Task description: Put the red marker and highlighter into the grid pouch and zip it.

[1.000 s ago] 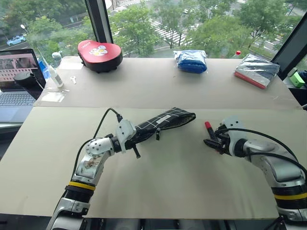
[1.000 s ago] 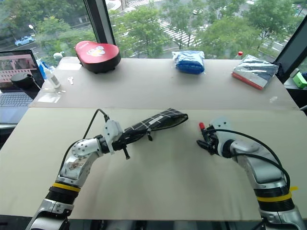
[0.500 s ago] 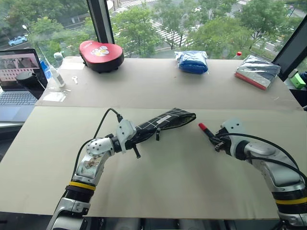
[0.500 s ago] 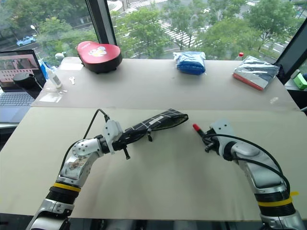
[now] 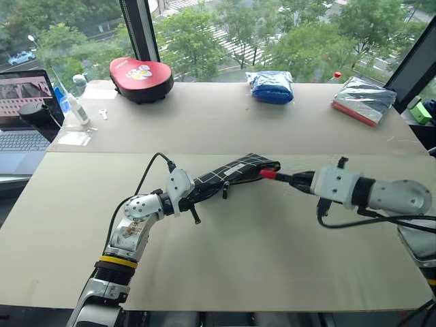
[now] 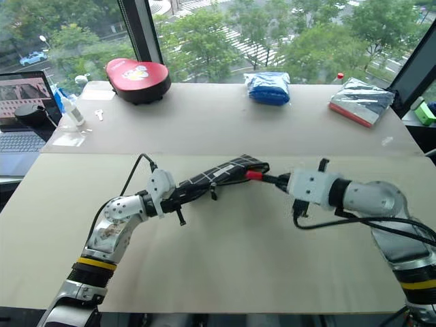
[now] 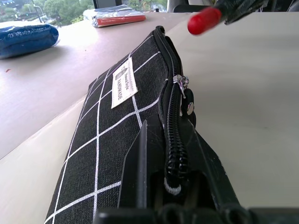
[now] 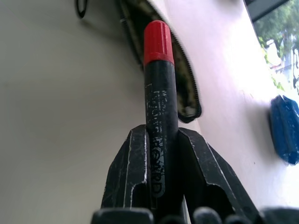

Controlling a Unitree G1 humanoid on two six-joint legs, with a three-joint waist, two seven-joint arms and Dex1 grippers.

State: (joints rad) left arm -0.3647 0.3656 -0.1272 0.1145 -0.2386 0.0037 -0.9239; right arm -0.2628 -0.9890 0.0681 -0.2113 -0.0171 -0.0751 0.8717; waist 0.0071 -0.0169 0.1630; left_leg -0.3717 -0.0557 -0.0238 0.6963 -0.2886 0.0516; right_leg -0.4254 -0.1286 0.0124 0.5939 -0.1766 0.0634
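Your right pincer (image 5: 294, 180) grips the red marker (image 8: 159, 84), its long axis aimed straight ahead at the grid pouch (image 5: 235, 170) mouth, which your shut left pincer (image 5: 193, 197) clamps

I can make out very little readable writing from my station. The grid pouch (image 7: 112, 140) carries a small white label (image 7: 122, 83) on its black fabric, printed with a little emblem and two lines of dark text, but the letters are too small for me to read. The red marker (image 8: 159, 107) has pale, worn lettering running along its black barrel; I cannot make out the words. The red case (image 5: 142, 77) at the far side of the worktop (image 5: 225, 259) bears a white and yellow graphic and a short white word, also unreadable.
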